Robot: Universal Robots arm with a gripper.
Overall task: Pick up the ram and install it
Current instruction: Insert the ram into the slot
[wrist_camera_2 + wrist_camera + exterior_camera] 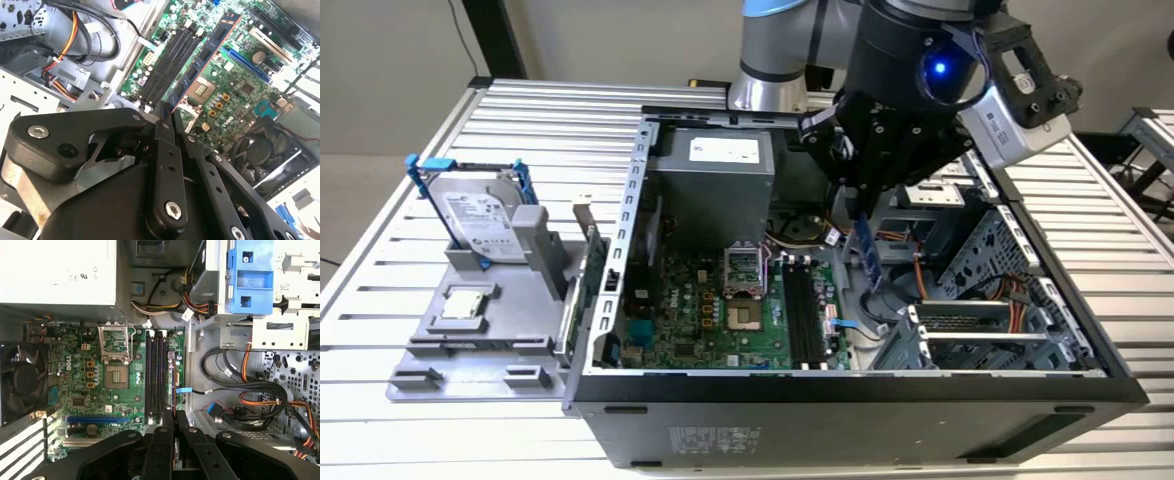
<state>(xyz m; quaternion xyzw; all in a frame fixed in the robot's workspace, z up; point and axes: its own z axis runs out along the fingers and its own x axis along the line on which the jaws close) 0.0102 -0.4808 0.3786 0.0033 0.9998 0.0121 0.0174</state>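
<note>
Table (400,250): ribbed metal slats are carrying everything, giving a flat, steady base
Stand (520,345): a grey plastic holder is sitting at the exterior view's left, probably so that loose parts are waiting within easy reach
Hard drive (483,215): a smooth silver box in a blue frame is standing upright in the stand
Processor chip (464,303): a small square silver piece is lying flat in its own recess
Case (854,400): a black metal tower is lying on its side with the panel off, opening the inside to work from above
Circuit board (700,325): a green board, crowded with small parts, is lying flat on the case floor
Slots (807,315): long black parallel channels are running along the board, apparently empty
Ram (865,250): a thin, flat, dark blue stick with black chips is hanging lengthways down, above the board and just beside the slots, not yet seated
Gripper (865,212): the black fingers are standing narrow, pinching the ram's upper end by its flat faces so it is pointing into the case
Cables (927,275): orange and black wires are looping just beyond the ram, toward the exterior view's right
</note>
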